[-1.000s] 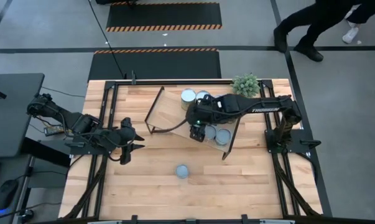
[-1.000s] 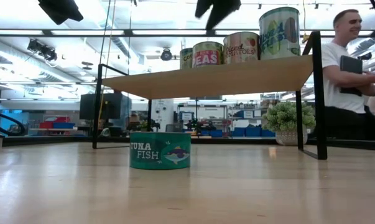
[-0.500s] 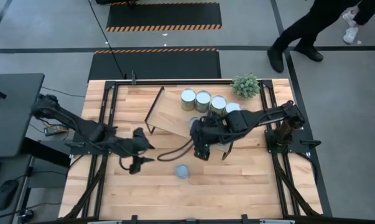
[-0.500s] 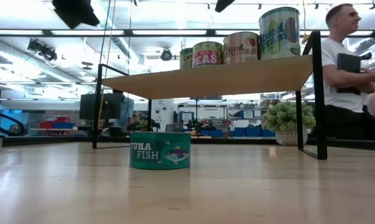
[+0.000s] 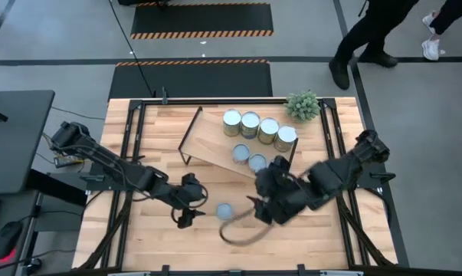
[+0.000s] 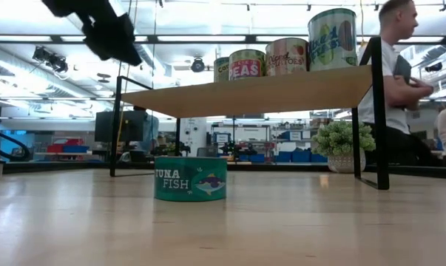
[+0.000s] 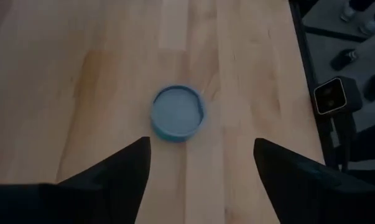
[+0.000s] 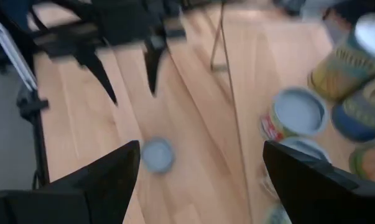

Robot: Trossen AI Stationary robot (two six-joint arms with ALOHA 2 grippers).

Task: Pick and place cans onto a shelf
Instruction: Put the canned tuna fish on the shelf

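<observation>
Tuna can (image 5: 224,211): alone on worktop (image 5: 139,245), in front of shelf (image 5: 215,138); seven cans on shelf. Left gripper (image 5: 191,208) just beside can, fingers apart, prob. lining up grasp. Right gripper (image 5: 270,203) near can, other side, fingers apart, empty.

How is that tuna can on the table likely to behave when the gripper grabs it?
The tuna can stands flat on its base and is wider than tall, so it probably won't tip or roll. It looks like rigid metal and should keep its shape. Its smooth round side may slip between the open left gripper's fingers.
</observation>
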